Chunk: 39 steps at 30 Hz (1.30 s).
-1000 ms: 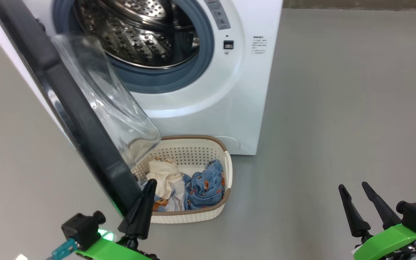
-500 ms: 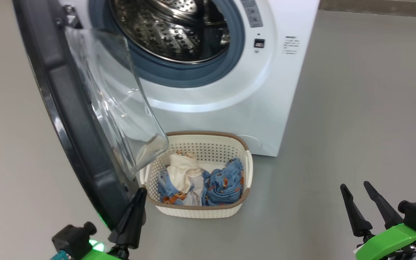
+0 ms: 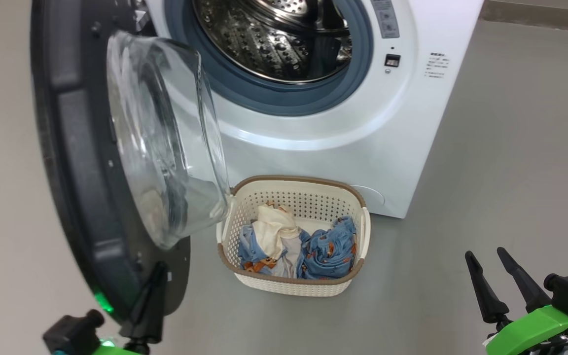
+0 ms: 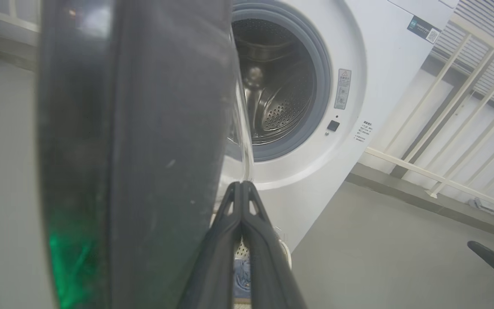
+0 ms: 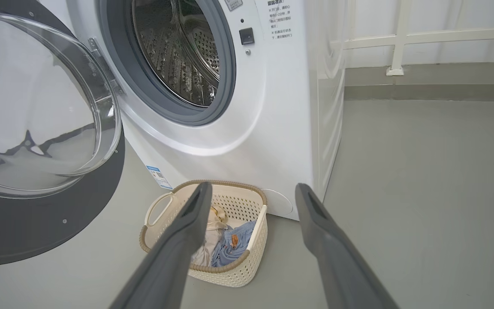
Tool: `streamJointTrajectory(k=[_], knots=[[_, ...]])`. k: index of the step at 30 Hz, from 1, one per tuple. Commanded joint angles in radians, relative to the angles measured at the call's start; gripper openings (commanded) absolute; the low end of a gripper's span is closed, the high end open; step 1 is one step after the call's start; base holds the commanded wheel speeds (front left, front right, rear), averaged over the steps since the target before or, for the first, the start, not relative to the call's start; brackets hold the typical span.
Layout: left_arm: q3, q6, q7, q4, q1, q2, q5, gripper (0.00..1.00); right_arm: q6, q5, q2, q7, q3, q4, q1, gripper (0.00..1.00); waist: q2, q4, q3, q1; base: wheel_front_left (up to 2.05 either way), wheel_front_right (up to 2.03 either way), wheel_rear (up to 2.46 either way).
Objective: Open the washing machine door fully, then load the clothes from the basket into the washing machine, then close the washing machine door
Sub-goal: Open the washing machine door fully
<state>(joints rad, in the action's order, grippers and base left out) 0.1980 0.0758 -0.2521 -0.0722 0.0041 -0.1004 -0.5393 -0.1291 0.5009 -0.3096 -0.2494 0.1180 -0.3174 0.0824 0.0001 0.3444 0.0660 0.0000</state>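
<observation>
The washing machine door (image 3: 91,162) stood swung out from the washing machine (image 3: 343,148), hinged at its left. The left gripper (image 3: 158,270), fingers pressed together into one blunt wedge, lay against the door's lower black rim, apparently to push it wider rather than grasp it. The basket (image 3: 299,180) sat on the floor right before the machine, with the clothes (image 3: 328,249) inside, handy for loading. The right gripper (image 3: 484,252), fingers apart and empty, hovered in front of the machine.
</observation>
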Motion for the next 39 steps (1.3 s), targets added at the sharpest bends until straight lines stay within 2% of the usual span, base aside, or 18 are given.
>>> streamJointTrajectory(k=[1,20,39], knots=[[-0.068,-0.024,-0.002,0.030,-0.020,-0.034,0.000,0.00,-0.002,-0.014,-0.017,-0.012,0.019,0.023,0.010,1.00,-0.0001,0.010,0.001,0.0000,0.00,0.00,0.00],[-0.200,-0.108,0.011,-0.012,-0.057,-0.126,-0.014,0.00,-0.002,-0.016,-0.021,-0.012,0.028,0.029,0.010,1.00,-0.0001,0.028,0.025,0.0000,0.00,0.00,0.00],[-0.371,-0.123,-0.009,-0.279,-0.234,-0.206,-0.003,0.00,-0.002,-0.027,-0.052,-0.012,0.030,0.028,0.060,1.00,-0.0001,0.045,0.106,0.0000,0.00,0.00,0.00]])
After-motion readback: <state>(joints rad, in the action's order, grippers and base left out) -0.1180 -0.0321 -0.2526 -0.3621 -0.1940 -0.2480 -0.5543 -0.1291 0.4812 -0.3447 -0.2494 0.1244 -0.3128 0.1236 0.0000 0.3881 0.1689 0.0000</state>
